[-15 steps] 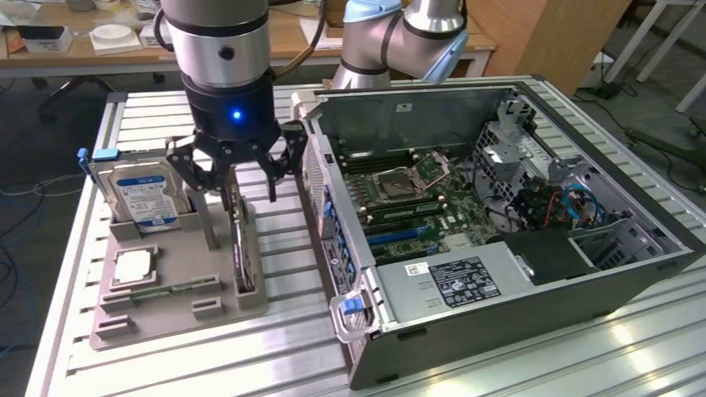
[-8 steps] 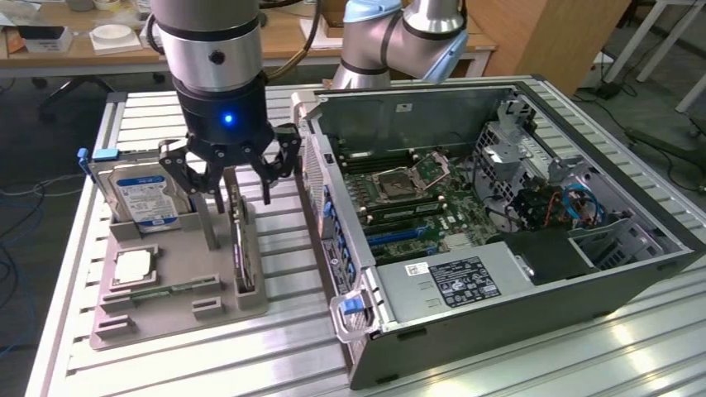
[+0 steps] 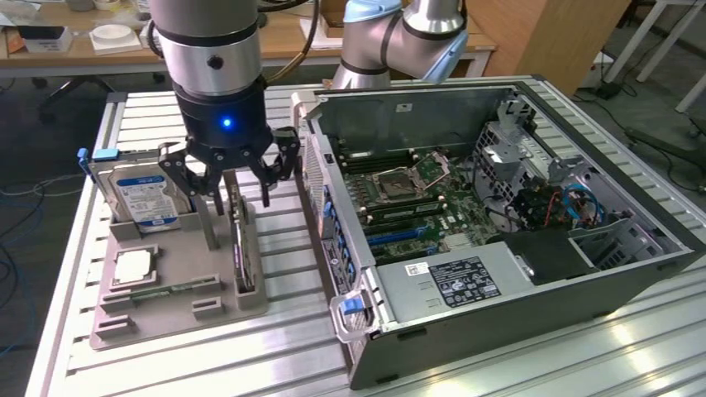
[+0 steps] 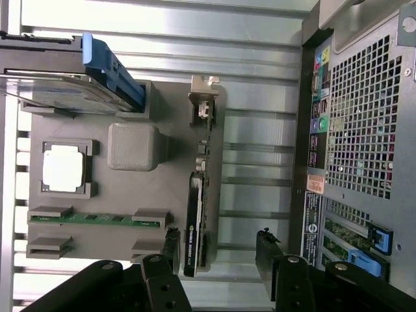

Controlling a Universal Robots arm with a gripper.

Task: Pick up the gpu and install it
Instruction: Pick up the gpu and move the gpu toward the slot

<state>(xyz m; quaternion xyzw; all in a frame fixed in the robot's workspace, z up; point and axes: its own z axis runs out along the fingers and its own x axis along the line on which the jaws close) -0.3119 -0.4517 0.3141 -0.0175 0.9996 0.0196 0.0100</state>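
**Robot fingers spread over an upright gpu in a parts tray**

A robot arm's gripper (image 3: 235, 195) hung over a grey parts tray (image 3: 165, 310) on a slatted metal worktop (image 3: 276, 351). Its fingers (image 3: 202, 186) were spread wide and held nothing. The gpu (image 3: 244, 256) stood on edge in a slot along the tray's side nearest an open computer case (image 3: 474, 331), with its top edge between the fingertips. A hard drive (image 3: 144, 198), a square processor chip (image 3: 135, 266) and a memory stick (image 3: 165, 289) sat in the tray's other holders.

The step in hand appeared to be the grasp on the card. To do it well, the fingers would probably need to be centred on the thin card and close on its flat faces, square to them, so that it lifts straight out of the slot without tilting or dragging the tray.

The wrist view looked straight down on the gpu (image 4: 194, 221) and showed what the exterior view hid. The card lay off-centre in the gripper (image 4: 219, 255), just beside one of the fingers (image 4: 170, 250) and well apart from the other. It also showed the bracket end of the card and the rear panel of the case (image 4: 364, 130).

The exterior view alone showed the motherboard (image 3: 431, 198) inside the case.
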